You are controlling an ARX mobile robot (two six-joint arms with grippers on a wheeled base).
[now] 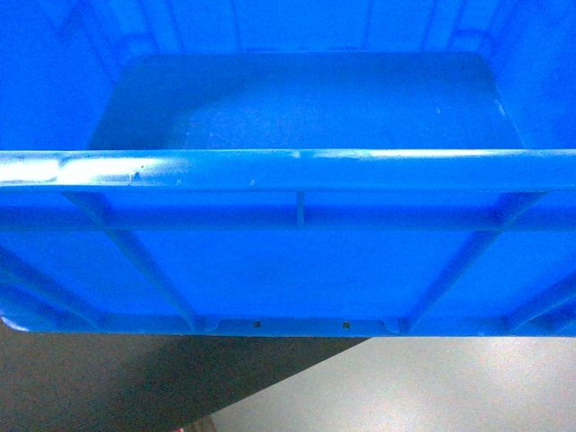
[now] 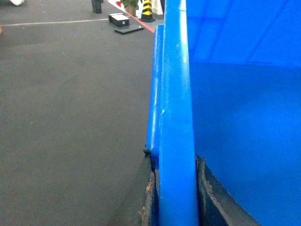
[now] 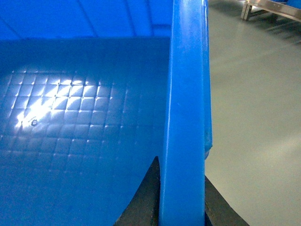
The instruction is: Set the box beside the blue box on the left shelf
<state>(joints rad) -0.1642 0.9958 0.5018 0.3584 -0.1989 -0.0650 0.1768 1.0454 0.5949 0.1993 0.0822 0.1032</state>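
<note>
In the left wrist view, nearest to the camera, the left gripper (image 2: 176,197) has its two dark fingers closed on the thick rim of the blue crate (image 2: 244,132), one finger on the outer side and one on the inner side; only the worn edges of the fingers (image 2: 148,193) are seen, the rest is cut off at the bottom. In the right wrist view it is the same on the other side: the right gripper (image 3: 181,197) clamps the opposite rim between two dark fingers (image 3: 143,200), and their lower parts are out of the picture. Beyond this rim the crate floor (image 3: 70,117) shows a fine square grid with a bright reflection on it. In the head view the crate (image 1: 288,270) fills almost all the picture, so both grippers and arms are hidden from this camera. Its near wall with the ribs and the diagonal braces faces the camera, the glossy rim (image 1: 288,169) goes across the middle, and behind it the inside is seen; both ends are cut off by the edges. Under the crate only the floor is visible, dark grey (image 1: 117,387) on the left and light grey (image 1: 450,387) on the right, and no support is seen below it. Far in the left wrist view stand a flat black box (image 2: 119,20) and a yellow-black striped post (image 2: 147,10), too small to tell more. Far in the right wrist view a metal frame (image 3: 270,8) is cut off at the top corner.
</note>
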